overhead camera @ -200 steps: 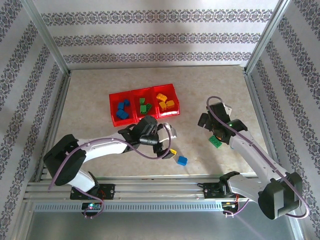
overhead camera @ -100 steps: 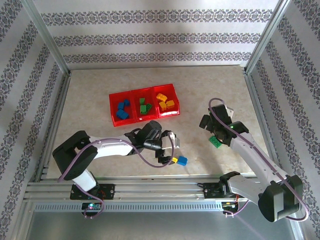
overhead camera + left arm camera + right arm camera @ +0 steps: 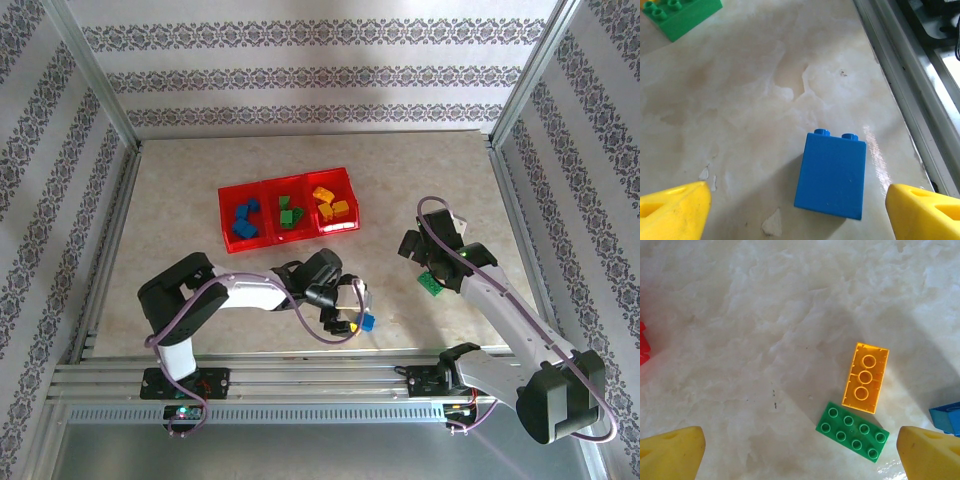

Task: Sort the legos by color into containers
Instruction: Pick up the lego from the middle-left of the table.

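Pretty far along I'd say: most bricks [image 3: 288, 215] sit in the red tray [image 3: 224, 215], one color per bin. What's left is a blue brick [image 3: 830, 175] between the fingers of the wide-open left claw [image 3: 799, 214], ungripped. A green brick [image 3: 852, 438] and an orange brick [image 3: 865, 377] lie just ahead of the right claw [image 3: 800, 455], also spread wide.

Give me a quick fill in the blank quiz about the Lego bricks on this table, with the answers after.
1. Between the fingertips of the left end effector lies a brick coloured ____.
2. In the red tray, the middle compartment holds ____ bricks.
3. Below the right end effector, the three-holed brick is ____.
Answers: blue; green; orange.
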